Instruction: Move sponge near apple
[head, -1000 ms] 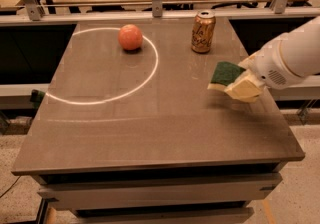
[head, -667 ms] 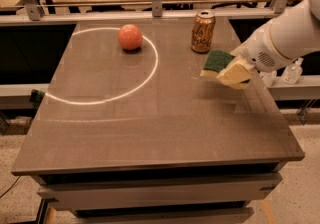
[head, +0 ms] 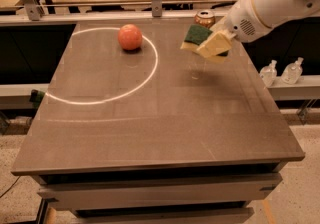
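The apple (head: 130, 37) is round and reddish-orange and sits on the table's far left part, inside a ring of light. The sponge (head: 195, 35), dark green on top with a pale yellow layer below, is held in the air above the table's far right part. My gripper (head: 212, 45) comes in from the upper right on a white arm and is shut on the sponge, with its pale yellow pads (head: 216, 44) over the sponge's right end. The sponge is well to the right of the apple.
A gold-brown drink can (head: 204, 18) stands at the far right of the grey table (head: 160, 118), partly behind the sponge and gripper. A wooden bench with a cup and cables runs behind. Two clear bottles (head: 282, 72) stand on a ledge to the right.
My gripper has lifted the sponge off the table and carried it up and to the left, toward the can and the apple. The apple and can have not moved.
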Robot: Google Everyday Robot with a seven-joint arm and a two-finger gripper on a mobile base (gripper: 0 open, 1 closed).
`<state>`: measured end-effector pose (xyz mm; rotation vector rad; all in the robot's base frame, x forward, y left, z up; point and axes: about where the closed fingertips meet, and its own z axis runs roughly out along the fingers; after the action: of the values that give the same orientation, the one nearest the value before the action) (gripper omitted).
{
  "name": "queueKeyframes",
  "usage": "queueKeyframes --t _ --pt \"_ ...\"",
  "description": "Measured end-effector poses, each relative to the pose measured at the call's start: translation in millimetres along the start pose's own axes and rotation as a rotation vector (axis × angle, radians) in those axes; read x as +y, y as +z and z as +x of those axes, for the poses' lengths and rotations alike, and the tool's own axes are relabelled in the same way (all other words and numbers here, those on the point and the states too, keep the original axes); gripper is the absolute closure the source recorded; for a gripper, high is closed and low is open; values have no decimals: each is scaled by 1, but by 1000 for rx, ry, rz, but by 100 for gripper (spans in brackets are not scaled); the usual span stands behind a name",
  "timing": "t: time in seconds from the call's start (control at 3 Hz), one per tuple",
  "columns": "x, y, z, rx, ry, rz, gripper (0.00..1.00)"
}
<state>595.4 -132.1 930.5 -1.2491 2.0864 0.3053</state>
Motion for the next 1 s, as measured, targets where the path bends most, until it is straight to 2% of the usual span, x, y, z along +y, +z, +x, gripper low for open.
queueKeyframes --t 0.33,1.0 --pt "-6 16 -18 -73 11 -26 100" --pt "-21 63 -25 -164 89 -24 100"
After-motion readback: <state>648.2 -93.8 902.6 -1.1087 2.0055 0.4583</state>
